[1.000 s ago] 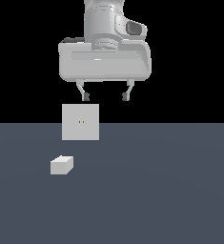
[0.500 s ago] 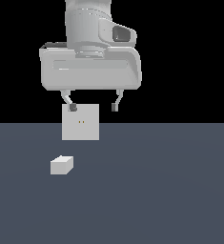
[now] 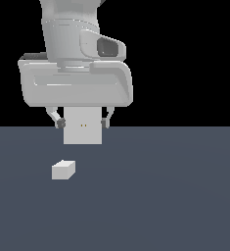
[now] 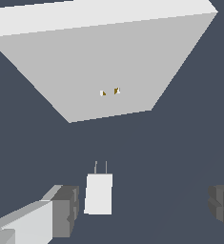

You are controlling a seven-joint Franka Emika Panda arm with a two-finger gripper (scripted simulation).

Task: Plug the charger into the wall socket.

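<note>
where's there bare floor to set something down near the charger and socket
Bare floor lies all across the exterior view's right of the charger and socket, and in front of the charger. A narrower bare strip separates the charger's prongs from the socket face. It is crowded above, where the open gripper hangs before the socket.

Bulky white arm (image 3: 70, 44), grey fingertips (image 3: 60, 123)

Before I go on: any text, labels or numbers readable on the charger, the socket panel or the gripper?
None on the charger.
None on the wall socket: only two tiny yellowish dots at its centre.
None on the gripper or arm housing.
</note>
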